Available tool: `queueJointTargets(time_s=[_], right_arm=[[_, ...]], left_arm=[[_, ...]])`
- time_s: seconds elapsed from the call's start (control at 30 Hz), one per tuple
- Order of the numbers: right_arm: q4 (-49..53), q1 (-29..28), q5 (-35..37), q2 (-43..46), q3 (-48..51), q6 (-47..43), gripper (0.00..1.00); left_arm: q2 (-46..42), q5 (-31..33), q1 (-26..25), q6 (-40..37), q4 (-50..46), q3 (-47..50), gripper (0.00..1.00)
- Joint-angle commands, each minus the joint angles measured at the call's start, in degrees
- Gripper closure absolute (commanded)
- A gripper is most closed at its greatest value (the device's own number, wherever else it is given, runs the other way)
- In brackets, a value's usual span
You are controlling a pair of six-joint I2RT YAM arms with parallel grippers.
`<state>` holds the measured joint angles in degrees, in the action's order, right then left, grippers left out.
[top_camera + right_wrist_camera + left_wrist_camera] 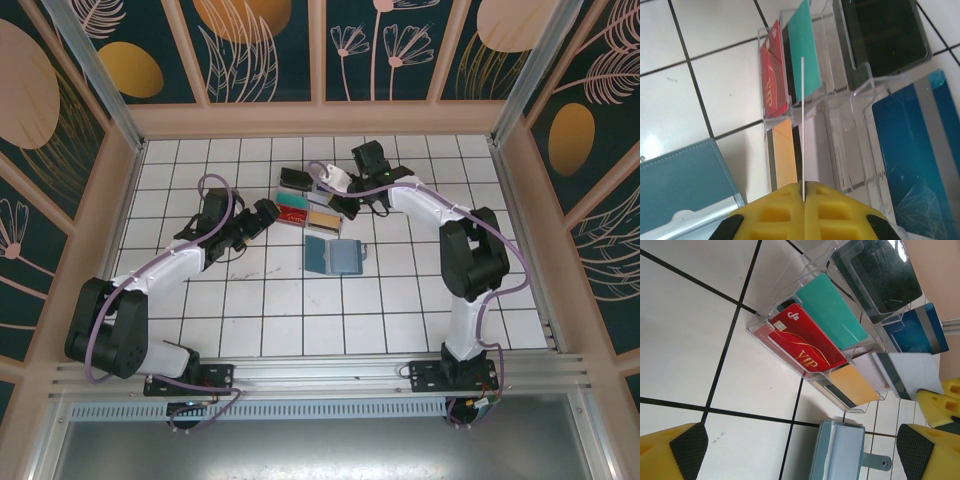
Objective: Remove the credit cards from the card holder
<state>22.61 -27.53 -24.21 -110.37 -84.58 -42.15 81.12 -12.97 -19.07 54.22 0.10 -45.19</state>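
Wallet [332, 255] is seen lying open and flat on the tiled desk [200, 320], just beside the near side of a clear tray [322, 222] and between the two arms; no card is made out in its pocket faces. Red card [805, 342] is leaned in the tray's outer slot on the left-arm side, with a teal card [832, 310] slotted right behind it and an orange card [855, 385] in the neighbouring row. Blue card [900, 160] is stood in another tray compartment, next to the one with a black card [880, 35]. Both red and blue cards are thus found in the tray, apart from the wallet. Right pincer [803, 186] is closed tight on a white card [912, 372] with a dark stripe, held upright and seen edge-on from the right wrist, over the tray near the teal card; contact with the tray cannot be told. Left pincer [800, 450] is spread wide with nothing between its fingers [687, 450], held above the desk just beside the tray on the red-card side, the wallet edge seen below it.
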Motion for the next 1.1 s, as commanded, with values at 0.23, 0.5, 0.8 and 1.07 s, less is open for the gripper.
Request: queueJointTargets(time_s=[0.23,0.5,0.8,1.07], right_arm=[[2.4,0.6,3.3,-3.0,-1.0,-0.8,0.84],[-0.3,0.7,1.9,-0.7,0.0,1.6,0.75],[-13.0,3.5,2.4,14.9,8.6,15.4,0.61],[-30.9,12.1,16.3,34.1,26.9,35.3,0.24]], left_arm=[[0.8,-0.5,0.2,-1.0,1.1,0.8,0.01],[0.5,-0.3,0.3,-1.2,0.8,0.3,0.01],[-3.7,9.8,2.5,-7.4,-8.6,-4.9,0.01],[-12.2,41.9,4.0,-18.2,-10.5,-5.6,0.01]])
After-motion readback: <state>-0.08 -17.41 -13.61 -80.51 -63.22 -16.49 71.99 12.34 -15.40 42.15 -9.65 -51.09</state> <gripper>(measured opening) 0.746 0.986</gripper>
